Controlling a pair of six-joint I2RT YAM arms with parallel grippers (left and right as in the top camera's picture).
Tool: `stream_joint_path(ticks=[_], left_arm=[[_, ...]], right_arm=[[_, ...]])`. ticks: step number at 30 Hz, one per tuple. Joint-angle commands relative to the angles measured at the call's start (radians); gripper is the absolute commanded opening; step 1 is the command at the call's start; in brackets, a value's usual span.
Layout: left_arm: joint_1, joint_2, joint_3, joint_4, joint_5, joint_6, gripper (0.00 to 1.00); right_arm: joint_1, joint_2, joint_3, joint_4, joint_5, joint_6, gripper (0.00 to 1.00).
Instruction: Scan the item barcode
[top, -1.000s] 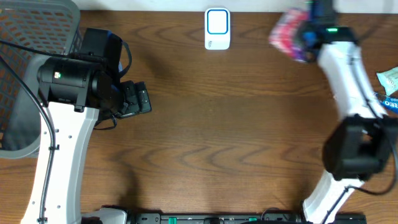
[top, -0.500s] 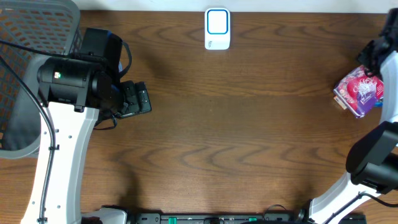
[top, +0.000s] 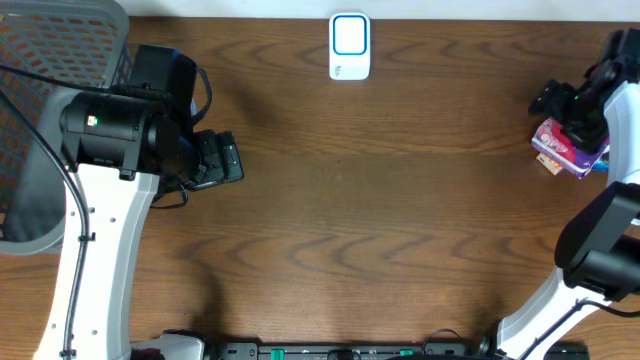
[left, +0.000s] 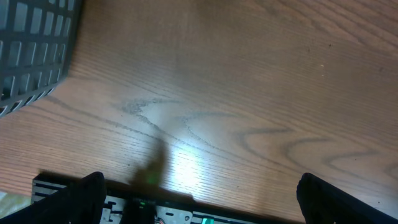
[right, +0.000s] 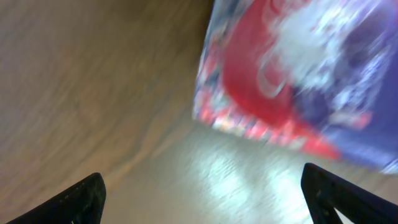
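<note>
- Jaws of the left gripper (left: 199, 193) are spread wide, and the robot's black base rail, with bare wood of the table (left: 249, 93) beyond it, is shown between the two dark fingertips; nothing is held.
- Jaws of the right gripper (right: 202, 193) are likewise spread wide, with the fingertips at the two lower corners of the wrist view; nothing is gripped between them.
- Both arms are rooted at the near edge of the table, the left arm (top: 95, 260) by the left corner and the right arm (top: 590, 250) by the right.
- The left arm's white link is raised away from the near edge and bent at a black joint, and its gripper is turned rightward toward the table's middle, over bare wood.
- The right arm is folded at a black elbow by the right edge and reached away along that edge, with its gripper pointed left above the packet (top: 562, 155).
- The pink and red packet is laid on the table near the right edge and is partly covered by the right gripper in the overhead view.
- In the wrist view the packet is blurred and is seen beyond the fingertips, not between them; whether it is touched cannot be told.
- A white scanner (top: 349, 46) with a blue-outlined face is set at the far edge, about mid-table, well apart from the packet.
- A grey mesh basket (top: 50, 40) is placed at the far left corner, beyond the left arm.
</note>
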Motion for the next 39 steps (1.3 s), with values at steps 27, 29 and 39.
stream_joint_path(ticks=[27,29,39], left_arm=[[0.002,0.006,0.0,-0.003,-0.013,0.013,0.98],[0.002,0.006,0.0,-0.003,-0.013,0.013,0.98],[0.002,0.006,0.0,-0.003,-0.013,0.013,0.98]], right_arm=[[0.779,-0.42,-0.415,-0.195,0.037,0.048,0.99],[0.832,-0.42,-0.443,-0.193,0.037,0.048,0.99],[0.943,-0.42,-0.467,-0.236,0.037,0.047,0.99]])
